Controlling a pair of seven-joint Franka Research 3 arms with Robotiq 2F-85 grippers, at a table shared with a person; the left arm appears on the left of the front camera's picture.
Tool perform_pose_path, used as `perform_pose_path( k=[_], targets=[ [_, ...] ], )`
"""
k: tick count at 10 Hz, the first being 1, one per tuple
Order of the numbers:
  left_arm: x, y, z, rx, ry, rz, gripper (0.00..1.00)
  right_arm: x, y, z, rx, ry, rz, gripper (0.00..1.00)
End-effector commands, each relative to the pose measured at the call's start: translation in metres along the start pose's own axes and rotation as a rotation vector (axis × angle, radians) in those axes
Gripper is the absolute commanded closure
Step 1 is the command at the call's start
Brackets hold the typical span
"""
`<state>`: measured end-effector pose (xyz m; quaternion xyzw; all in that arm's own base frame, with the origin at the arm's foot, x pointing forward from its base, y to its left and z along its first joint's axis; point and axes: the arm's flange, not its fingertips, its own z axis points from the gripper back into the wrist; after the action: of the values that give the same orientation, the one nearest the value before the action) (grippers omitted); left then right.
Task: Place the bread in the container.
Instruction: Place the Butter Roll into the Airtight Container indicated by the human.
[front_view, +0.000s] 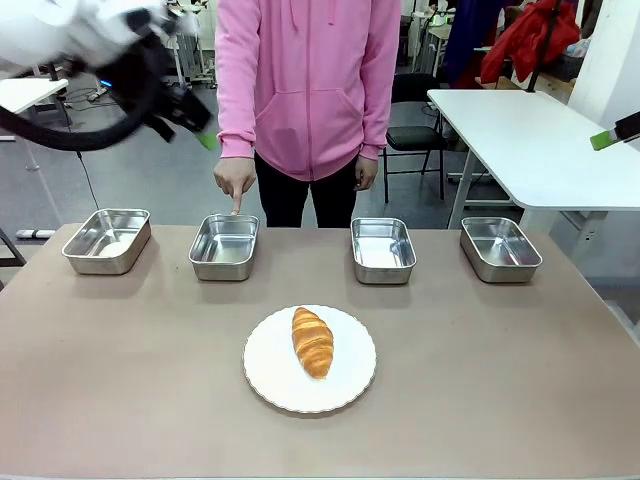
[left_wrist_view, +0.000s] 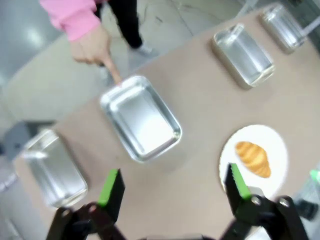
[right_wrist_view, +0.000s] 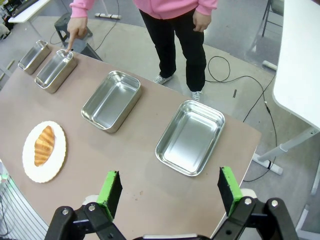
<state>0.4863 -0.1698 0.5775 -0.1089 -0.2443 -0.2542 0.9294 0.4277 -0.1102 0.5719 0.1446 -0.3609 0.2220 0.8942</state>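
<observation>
The bread (front_view: 312, 341), a golden-brown croissant, lies on a round white plate (front_view: 345, 385) at the table's near middle. A person's hand (front_view: 234, 180) points a finger down at the container (front_view: 224, 246), the second steel pan from the left. High above the table's far left corner, my left gripper (front_view: 203, 135) hangs open. Its wrist view shows the open left gripper (left_wrist_view: 174, 192) over the container (left_wrist_view: 142, 125), with the bread (left_wrist_view: 253, 158) to the right. My right gripper (front_view: 606, 139) hovers high at the right edge; the right gripper (right_wrist_view: 169, 192) is open and holds nothing.
Three more steel pans stand in the back row: far left (front_view: 107, 240), right of middle (front_view: 383, 250) and far right (front_view: 500, 248). The person in a pink hoodie (front_view: 305, 80) stands at the far edge. A white table (front_view: 530, 140) is behind on the right.
</observation>
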Motion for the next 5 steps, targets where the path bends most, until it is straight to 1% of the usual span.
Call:
perform_pose_path(
  k=[1, 2, 3, 4, 5],
  targets=[
    [0.024, -0.035, -0.033, 0.062, 0.112, 0.089, 0.0, 0.0, -0.001, 0.0, 0.012, -0.011, -0.004, 0.0],
    [0.023, -0.064, -0.059, 0.068, 0.175, 0.116, 0.0, 0.0, -0.001, 0.0, 0.012, -0.011, -0.004, 0.0],
    [0.019, -0.088, -0.081, 0.09, 0.179, 0.204, 0.0, 0.0, -0.001, 0.0, 0.012, -0.011, -0.004, 0.0],
    [0.012, -0.111, -0.098, 0.121, 0.202, 0.321, 0.0, 0.0, -0.001, 0.0, 0.012, -0.011, -0.004, 0.0],
    [0.006, -0.132, -0.111, 0.156, 0.208, 0.415, 0.0, 0.0, -0.001, 0.0, 0.012, -0.011, -0.004, 0.0]
  ],
)
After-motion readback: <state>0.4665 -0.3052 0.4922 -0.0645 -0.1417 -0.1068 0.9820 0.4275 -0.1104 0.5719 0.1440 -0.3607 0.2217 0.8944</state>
